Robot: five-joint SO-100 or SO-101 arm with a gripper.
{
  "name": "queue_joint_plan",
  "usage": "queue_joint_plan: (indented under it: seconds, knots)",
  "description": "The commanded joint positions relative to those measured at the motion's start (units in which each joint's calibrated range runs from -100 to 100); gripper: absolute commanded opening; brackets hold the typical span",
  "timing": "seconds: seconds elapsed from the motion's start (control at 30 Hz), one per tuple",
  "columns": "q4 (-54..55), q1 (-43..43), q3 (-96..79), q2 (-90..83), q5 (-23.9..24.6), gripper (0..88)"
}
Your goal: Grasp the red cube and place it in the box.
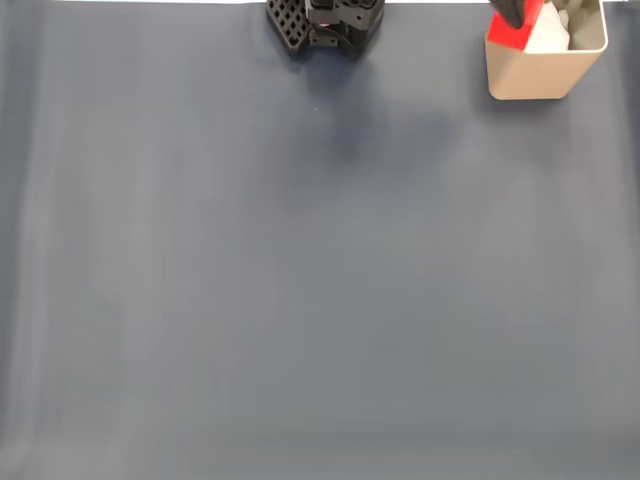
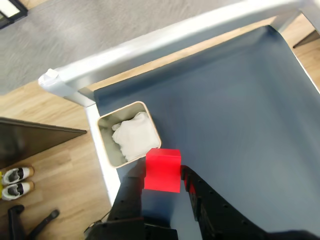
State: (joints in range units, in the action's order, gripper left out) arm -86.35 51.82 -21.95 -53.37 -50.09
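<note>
- Red cube point(image 2: 162, 170): clamped between the two black fingers of the gripper point(image 2: 162, 186) in the wrist view, one finger on each side face, top and front faces bare.
- Cube is off the table, held in the air. In the wrist view it overlaps the near rim corner of the box point(image 2: 106, 150); whether it is fully over the opening cannot be told from this view.
- Fixed view: cube point(image 1: 512, 36) shows at the upper right, at the left rim of the box point(image 1: 535, 72), with a black gripper part point(image 1: 510, 12) just above it at the picture's top edge.
- Jaws: closed onto the cube, held apart by the cube's own width.
- Box: tan, open-topped, square with rounded corners, standing upright on the table near its corner. Fixed view puts it at the far upper right.
- Inside the box: a crumpled white cloth or paper wad point(image 2: 131, 136), filling much of the floor; also visible as a white patch point(image 1: 548, 38) in the fixed view.
- Table point(image 2: 240, 110): covered by a dark blue-grey mat, bare across the whole middle in the fixed view point(image 1: 320, 280).
- Arm base point(image 1: 330, 25): black, at the top centre edge of the fixed view, well apart from the box.
- Table edge: pale metal frame rail point(image 2: 165, 42) along the mat's border in the wrist view.
- Beyond the table: wooden floor point(image 2: 55, 165), a pair of shoes point(image 2: 16, 181) at the left edge.
</note>
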Motion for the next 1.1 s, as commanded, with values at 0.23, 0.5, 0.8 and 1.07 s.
queue_joint_plan:
  seconds: [0.23, 0.5, 0.8, 1.07]
  knots:
    - [1.0, 6.4, 4.2, 2.9, -1.5, 0.2]
    - [5.0, 8.0, 4.0, 6.3, -2.9, 0.2]
    - [10.7, 7.1, 2.7, 9.0, -5.3, 0.2]
    - [14.7, 7.9, -0.5, 9.3, -6.0, 0.2]
